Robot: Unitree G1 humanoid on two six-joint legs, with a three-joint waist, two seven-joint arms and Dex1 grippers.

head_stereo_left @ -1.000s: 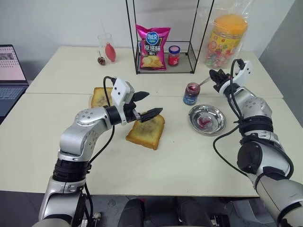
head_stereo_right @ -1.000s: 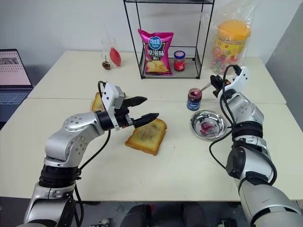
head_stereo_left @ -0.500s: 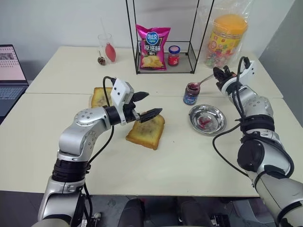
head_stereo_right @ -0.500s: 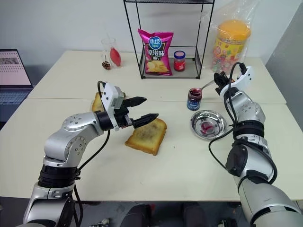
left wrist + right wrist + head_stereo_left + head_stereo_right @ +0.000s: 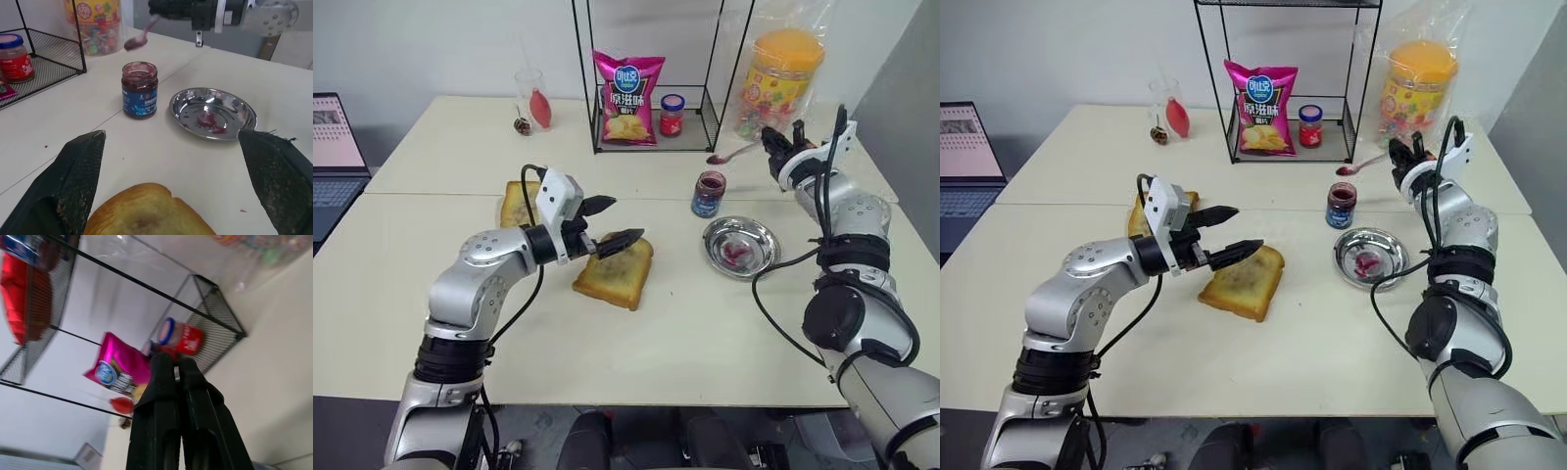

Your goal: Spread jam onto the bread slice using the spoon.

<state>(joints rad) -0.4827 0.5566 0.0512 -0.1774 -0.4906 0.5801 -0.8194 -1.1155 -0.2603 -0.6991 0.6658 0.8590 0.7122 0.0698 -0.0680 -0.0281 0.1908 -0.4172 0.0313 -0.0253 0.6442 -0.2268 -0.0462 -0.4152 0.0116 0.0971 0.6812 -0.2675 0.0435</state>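
The right tool [image 5: 1400, 159] was clamped on the handle of the spoon [image 5: 1359, 164], holding it in the air above the open jam jar [image 5: 1341, 206], which stood on the counter [image 5: 1312, 333] toward its far right side, just in front of the wire rack [image 5: 1288, 117]. The spoon's bowl, pointing toward the rack, carried a dark purplish-red dab of jam [image 5: 714, 159]. Just nearer than the jar lay a small metal dish [image 5: 1369, 258] with red smears in it. The left tool [image 5: 1226, 235] stood wide open with nothing between its fingers, held level well above the bread slice [image 5: 1243, 282], which lay flat near the middle of the counter with a brown, faintly reddish centre. A second toast [image 5: 520, 201] lay beyond the left arm, partly hidden by it. In the rack stood a pink chip bag [image 5: 1263, 108] and a blue-lidded red jar [image 5: 1310, 125].
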